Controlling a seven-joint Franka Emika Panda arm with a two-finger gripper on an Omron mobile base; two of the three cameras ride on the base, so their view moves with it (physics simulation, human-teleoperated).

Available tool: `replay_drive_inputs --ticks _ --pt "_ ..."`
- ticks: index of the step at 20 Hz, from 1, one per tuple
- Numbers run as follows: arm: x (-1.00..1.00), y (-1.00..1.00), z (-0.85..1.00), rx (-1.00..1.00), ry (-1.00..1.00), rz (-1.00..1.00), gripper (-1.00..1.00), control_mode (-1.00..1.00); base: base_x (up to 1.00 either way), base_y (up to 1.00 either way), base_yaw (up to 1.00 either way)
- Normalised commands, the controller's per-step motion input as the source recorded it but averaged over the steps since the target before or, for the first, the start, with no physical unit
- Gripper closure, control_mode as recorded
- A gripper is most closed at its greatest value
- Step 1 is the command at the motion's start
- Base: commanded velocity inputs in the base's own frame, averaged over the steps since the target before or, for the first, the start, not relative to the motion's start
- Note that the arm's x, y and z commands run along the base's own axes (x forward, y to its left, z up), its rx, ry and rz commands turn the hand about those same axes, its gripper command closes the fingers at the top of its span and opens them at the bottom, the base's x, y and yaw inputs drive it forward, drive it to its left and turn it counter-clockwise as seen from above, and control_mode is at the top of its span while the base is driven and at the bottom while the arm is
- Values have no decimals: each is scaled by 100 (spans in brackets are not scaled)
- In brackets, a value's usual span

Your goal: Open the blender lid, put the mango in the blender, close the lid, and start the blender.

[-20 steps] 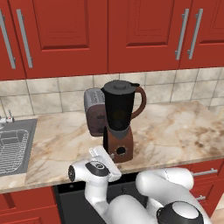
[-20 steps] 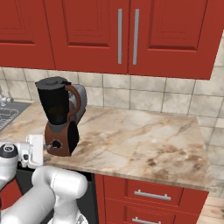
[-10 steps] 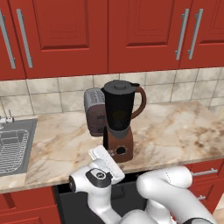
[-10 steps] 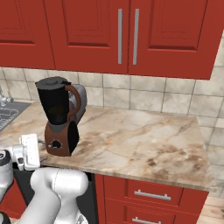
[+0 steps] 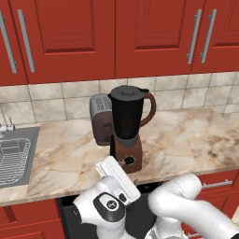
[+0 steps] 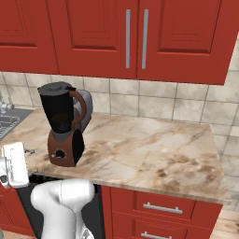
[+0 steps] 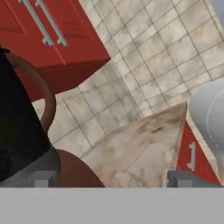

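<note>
The blender lid sat on the blender; gripper fingers apart, empty, beside the base; judged start step, knob next.

Toaster on marble counter — sink at left

Even, bright rendered light fills the kitchen (soft and slightly blurred throughout), with only faint shadows and no harsh glare.
</note>
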Motion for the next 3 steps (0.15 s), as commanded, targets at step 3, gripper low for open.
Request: replay_drive_inputs --ticks 3 --pt "-38 0 78 0 -16 -3 -100 -100 0 0 0"
